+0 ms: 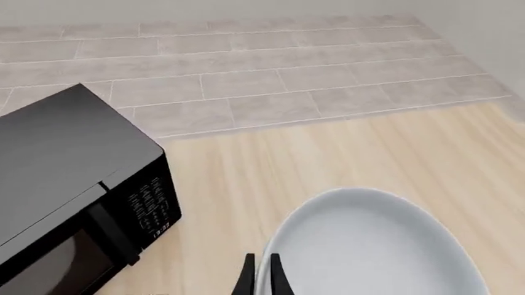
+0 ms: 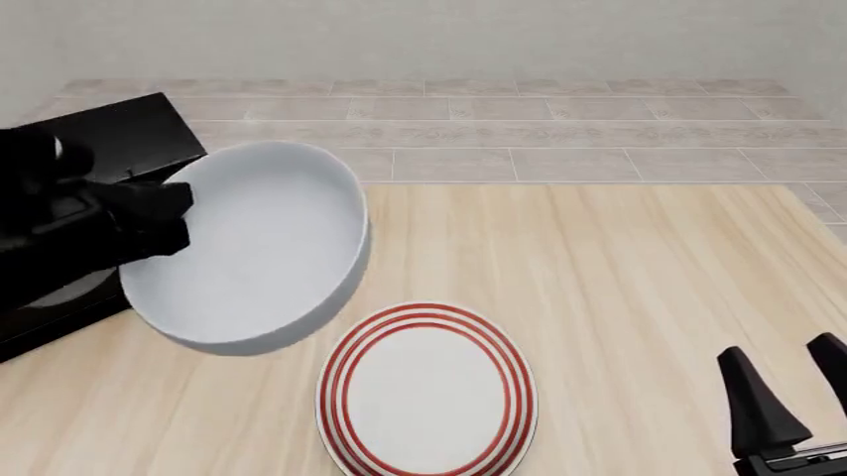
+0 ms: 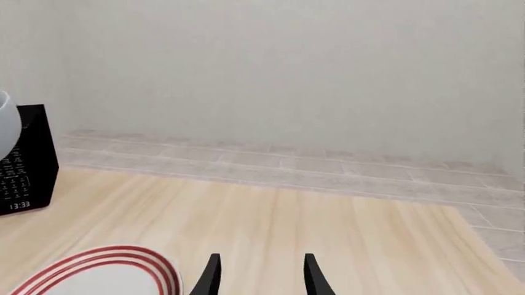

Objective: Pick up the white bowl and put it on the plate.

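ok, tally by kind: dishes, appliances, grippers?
Dishes: 2, the white bowl and the plate
Appliances: 1, the microwave
Grippers: 2, the left gripper and the right gripper
Total: 5

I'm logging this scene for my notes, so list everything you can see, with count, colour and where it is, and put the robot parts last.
white bowl: one, plain glossy white, tilted and lifted at the table's left, gripped at its rim.
plate: one, white with red rings, flat on the table's near middle.
microwave: one, black, far left.
table: one, light wood.
left gripper: one, black, shut on the bowl's rim.
right gripper: one, black, open, near right, holding nothing.
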Available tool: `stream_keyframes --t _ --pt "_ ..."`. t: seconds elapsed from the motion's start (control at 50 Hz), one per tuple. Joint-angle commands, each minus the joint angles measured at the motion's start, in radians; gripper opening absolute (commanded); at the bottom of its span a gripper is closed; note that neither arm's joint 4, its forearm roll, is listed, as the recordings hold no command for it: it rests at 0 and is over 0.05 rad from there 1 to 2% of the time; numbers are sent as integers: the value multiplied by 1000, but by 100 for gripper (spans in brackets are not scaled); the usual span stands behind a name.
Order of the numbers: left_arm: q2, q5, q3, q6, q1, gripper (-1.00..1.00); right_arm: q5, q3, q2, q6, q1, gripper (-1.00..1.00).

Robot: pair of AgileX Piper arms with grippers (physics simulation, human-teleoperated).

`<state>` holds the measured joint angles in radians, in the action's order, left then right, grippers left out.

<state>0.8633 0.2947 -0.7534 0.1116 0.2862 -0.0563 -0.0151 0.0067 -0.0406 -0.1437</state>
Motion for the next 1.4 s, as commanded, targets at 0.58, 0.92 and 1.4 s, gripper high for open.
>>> stream_keyframes --t 0.58,0.92,1.4 --pt "206 -354 209 -60 279 -100 21 -26 -6 -1 12 100" --pt "337 -453 211 -63 298 -100 19 -24 -6 -9 5 100" --pt "605 -562 133 -61 313 -100 13 -15 -6 -10 2 100"
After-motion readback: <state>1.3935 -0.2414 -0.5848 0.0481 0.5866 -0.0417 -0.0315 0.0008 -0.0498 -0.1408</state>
